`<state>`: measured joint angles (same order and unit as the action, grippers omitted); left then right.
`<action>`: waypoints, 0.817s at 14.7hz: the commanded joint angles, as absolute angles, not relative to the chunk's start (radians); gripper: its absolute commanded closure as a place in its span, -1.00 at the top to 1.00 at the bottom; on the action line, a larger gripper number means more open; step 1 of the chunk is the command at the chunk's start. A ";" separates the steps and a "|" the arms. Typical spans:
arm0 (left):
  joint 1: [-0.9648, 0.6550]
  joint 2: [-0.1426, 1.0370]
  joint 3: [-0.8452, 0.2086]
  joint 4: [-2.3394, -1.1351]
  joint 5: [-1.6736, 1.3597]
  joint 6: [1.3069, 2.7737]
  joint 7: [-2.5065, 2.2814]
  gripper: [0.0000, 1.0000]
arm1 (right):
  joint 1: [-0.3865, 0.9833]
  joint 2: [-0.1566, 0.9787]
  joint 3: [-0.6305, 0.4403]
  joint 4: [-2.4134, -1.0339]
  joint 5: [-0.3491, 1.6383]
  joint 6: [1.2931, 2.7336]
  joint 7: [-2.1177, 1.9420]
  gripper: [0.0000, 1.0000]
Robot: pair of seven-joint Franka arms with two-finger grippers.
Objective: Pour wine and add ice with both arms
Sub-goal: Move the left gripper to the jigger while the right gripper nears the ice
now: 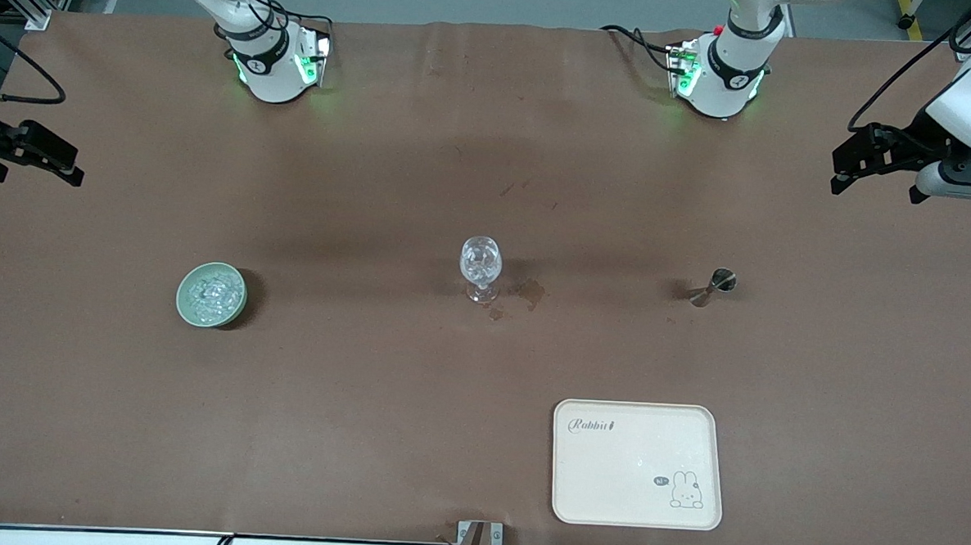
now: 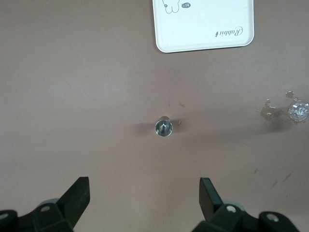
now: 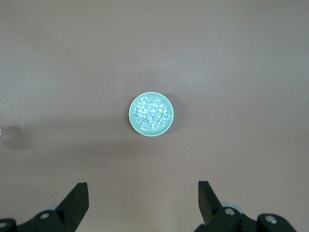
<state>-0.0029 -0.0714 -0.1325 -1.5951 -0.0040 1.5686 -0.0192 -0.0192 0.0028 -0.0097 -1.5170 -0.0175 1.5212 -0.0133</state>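
A stemmed glass [image 1: 480, 268] stands mid-table with clear glinting chunks in its bowl; it also shows in the left wrist view [image 2: 298, 110]. A pale green bowl [image 1: 181, 296] toward the right arm's end holds ice [image 1: 212, 292]. A metal jigger [image 1: 714, 287] stands toward the left arm's end. My left gripper [image 1: 874, 191] is open and empty, high over that end of the table, with the jigger [image 2: 163, 127] below it. My right gripper [image 1: 39, 178] is open and empty, high over the other end, with the bowl [image 3: 131, 115] of ice [image 3: 151, 114] below it.
A cream tray [image 1: 637, 463] with a rabbit drawing lies nearer the front camera than the jigger; it also shows in the left wrist view [image 2: 203, 29]. Wet stains [image 1: 530, 291] mark the brown table cover beside the glass.
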 commanded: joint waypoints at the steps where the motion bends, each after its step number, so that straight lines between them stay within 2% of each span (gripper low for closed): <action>1: 0.003 -0.074 -0.133 -1.580 -0.020 1.549 -0.014 1.00 | -0.024 -0.021 -0.014 -1.537 -0.012 1.517 -0.058 1.00; 5: 0.009 -0.048 -0.123 -1.560 -0.015 1.552 -0.015 1.00 | -0.025 -0.021 -0.017 -1.542 -0.012 1.516 -0.063 1.00; 8: 0.047 0.038 -0.072 -1.526 -0.015 1.555 0.003 1.00 | -0.026 -0.021 -0.017 -1.542 -0.011 1.517 -0.063 0.99; 12: 0.121 0.150 -0.068 -1.526 -0.085 1.607 -0.014 1.00 | -0.028 -0.021 -0.017 -1.555 -0.011 1.525 -0.064 0.99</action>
<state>0.0964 0.0767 -0.0665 -1.5695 -0.0314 1.5971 -0.0026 -0.0201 0.0028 -0.0199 -1.5190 -0.0174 1.5164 -0.0508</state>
